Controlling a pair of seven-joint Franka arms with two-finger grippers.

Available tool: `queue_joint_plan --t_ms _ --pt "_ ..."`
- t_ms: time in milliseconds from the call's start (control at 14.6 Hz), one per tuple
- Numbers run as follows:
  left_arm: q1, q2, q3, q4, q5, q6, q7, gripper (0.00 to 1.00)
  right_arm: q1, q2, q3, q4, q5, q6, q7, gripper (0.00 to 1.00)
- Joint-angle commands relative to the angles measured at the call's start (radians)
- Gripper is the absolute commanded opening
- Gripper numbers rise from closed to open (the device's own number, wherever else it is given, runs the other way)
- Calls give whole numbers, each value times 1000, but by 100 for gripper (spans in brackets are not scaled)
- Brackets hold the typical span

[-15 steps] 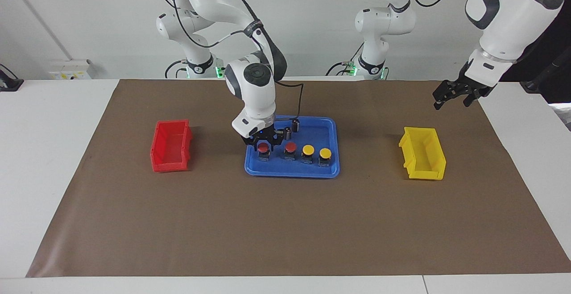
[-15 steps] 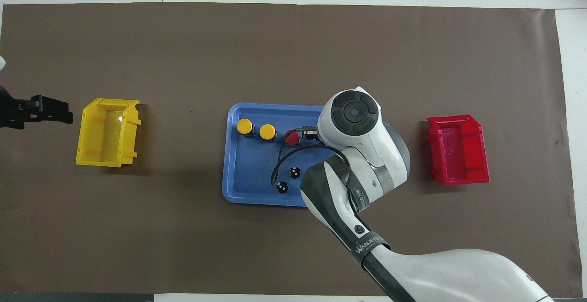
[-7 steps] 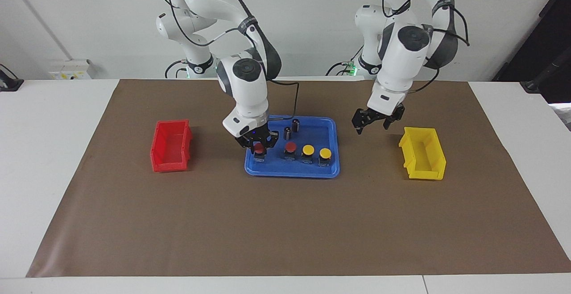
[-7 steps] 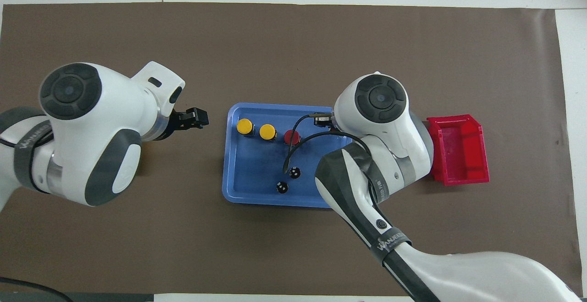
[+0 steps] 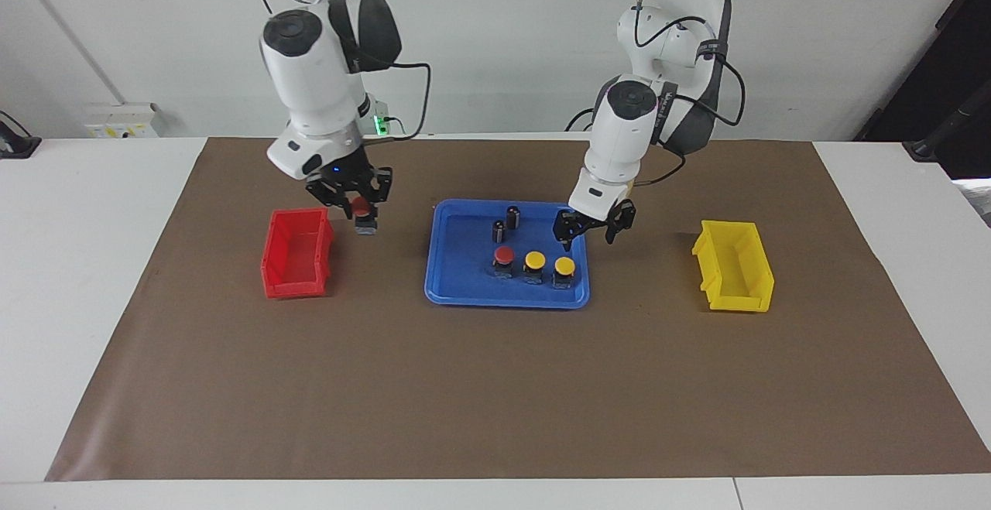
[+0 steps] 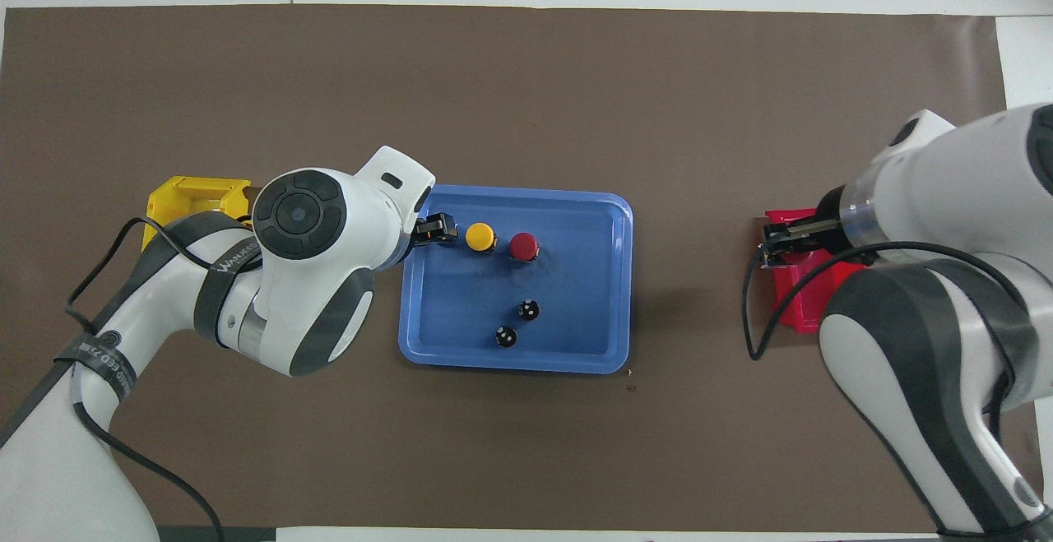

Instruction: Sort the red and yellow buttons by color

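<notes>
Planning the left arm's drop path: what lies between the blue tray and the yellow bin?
Only bare brown mat lies between the blue tray and the yellow bin, shown in the facing view.

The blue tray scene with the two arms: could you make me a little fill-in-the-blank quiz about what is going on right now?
1. The right gripper holds a button whose cap is ____.
2. The left gripper hangs over the ____ tray.
3. The number of capped buttons standing in the tray is ____.
4. The bin beside the held button is ____.

Missing words: red; blue; three; red
</notes>
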Motion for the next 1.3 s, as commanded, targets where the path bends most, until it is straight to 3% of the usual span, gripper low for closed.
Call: queue_joint_plan --t_ms 0,206,548,823,960,1234 --pt "-26 -11 12 -15 -16 31 -7 88 -96 -79 12 -178 7 128 -145 16" --pt "-27 -8 12 -14 -21 54 -7 86 -176 -74 12 -218 7 189 -241 16" --pt "-44 55 12 11 -27 73 -20 86 -188 -69 12 -330 9 330 -235 16" --pt "-46 88 14 40 -33 79 -23 86 -181 -35 14 -344 12 367 -207 16" --pt "-44 97 14 43 -33 85 -23 76 -178 -35 14 -382 22 416 -206 16" --pt "-43 101 15 78 -47 85 -30 71 -176 -34 14 -433 29 476 -206 16"
